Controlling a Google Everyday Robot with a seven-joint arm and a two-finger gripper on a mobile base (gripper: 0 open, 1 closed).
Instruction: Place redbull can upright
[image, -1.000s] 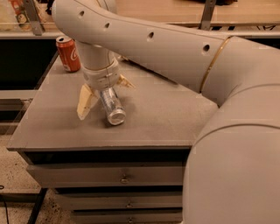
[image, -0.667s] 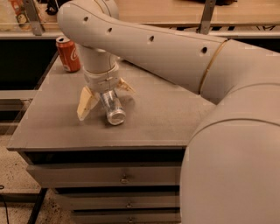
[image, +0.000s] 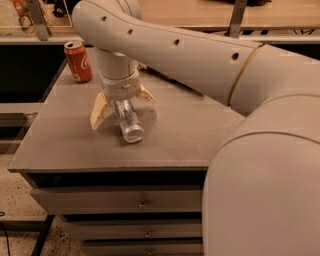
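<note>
Matt plastic jaws straddle the shiny metal redbull can (image: 128, 121) on matt tabletop (image: 195, 137).

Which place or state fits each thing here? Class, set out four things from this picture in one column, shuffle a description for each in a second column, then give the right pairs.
Things:
1. redbull can
2. red cola can
3. gripper
4. drawer knob

Descriptions:
A. upright at the far left corner of the table
B. below the tabletop, on the cabinet front
C. tilted over, silver end facing the camera
D. low over the tabletop, fingers spread either side of the slim can

Pairs: 1-C, 2-A, 3-D, 4-B
</note>
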